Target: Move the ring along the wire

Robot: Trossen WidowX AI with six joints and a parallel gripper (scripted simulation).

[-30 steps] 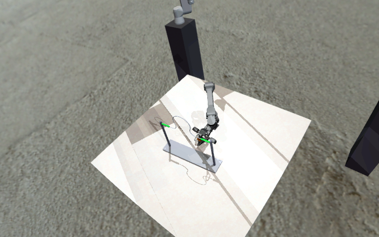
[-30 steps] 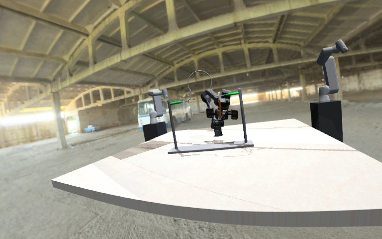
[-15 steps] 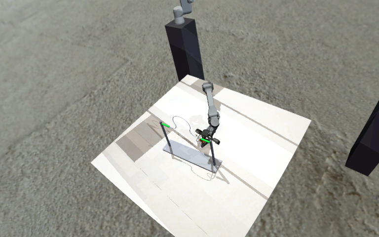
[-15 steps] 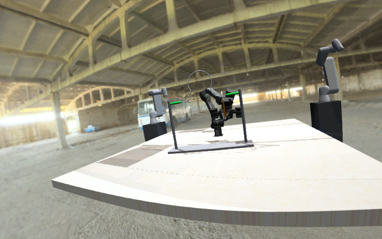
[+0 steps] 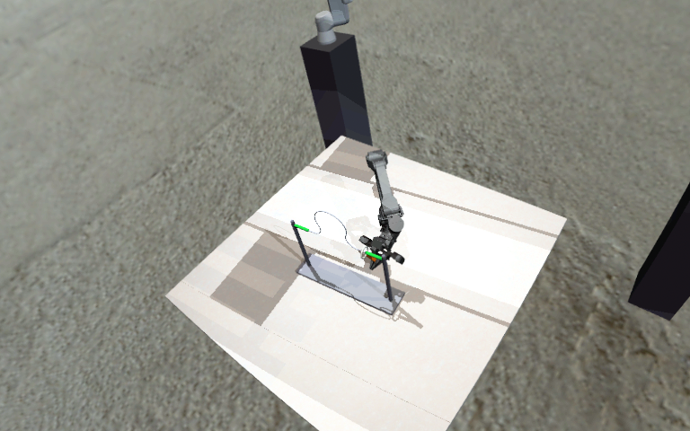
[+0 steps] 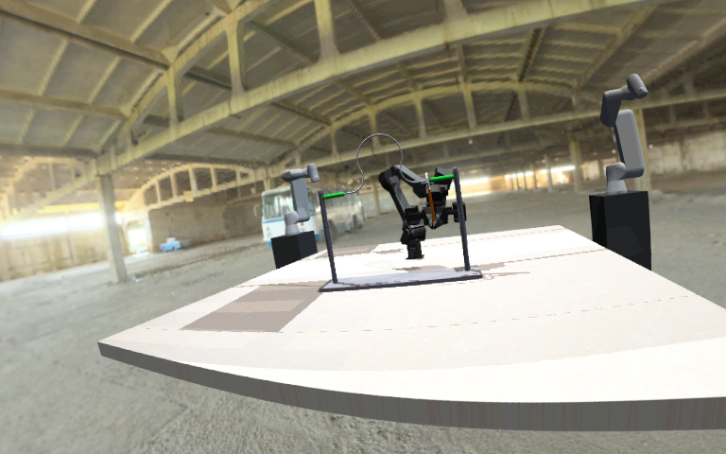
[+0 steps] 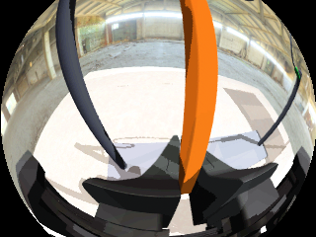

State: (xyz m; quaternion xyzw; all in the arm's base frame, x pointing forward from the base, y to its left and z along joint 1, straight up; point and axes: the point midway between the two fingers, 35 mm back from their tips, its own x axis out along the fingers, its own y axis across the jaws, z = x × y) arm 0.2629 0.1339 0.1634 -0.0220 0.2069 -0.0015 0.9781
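Observation:
My gripper (image 5: pixel 378 257) (image 6: pixel 431 217) (image 7: pixel 178 138) is shut on the lower end of the orange handle (image 5: pixel 374 259) (image 6: pixel 430 204) (image 7: pixel 197 79), which stands upright. The ring (image 6: pixel 426 177) at the handle's top sits on the green part of the wire (image 5: pixel 374 254) (image 6: pixel 441 177) next to the near-right post (image 5: pixel 387 279) (image 6: pixel 460 224) (image 7: pixel 81 86). The thin grey wire (image 5: pixel 331 218) (image 6: pixel 377 136) loops away to the other green part (image 5: pixel 303 228) (image 6: pixel 333 195) at the far post (image 5: pixel 301 249) (image 6: pixel 328 240). Whether the ring touches the wire is too small to tell.
Both posts stand on a grey base plate (image 5: pixel 346 282) (image 6: pixel 401 278) on the white table (image 5: pixel 381 365) (image 6: pixel 481 342). Dark pedestals with other arms stand off the table, behind (image 5: pixel 335 86) (image 6: pixel 291 249) and to the right (image 5: pixel 666 274) (image 6: pixel 620 224).

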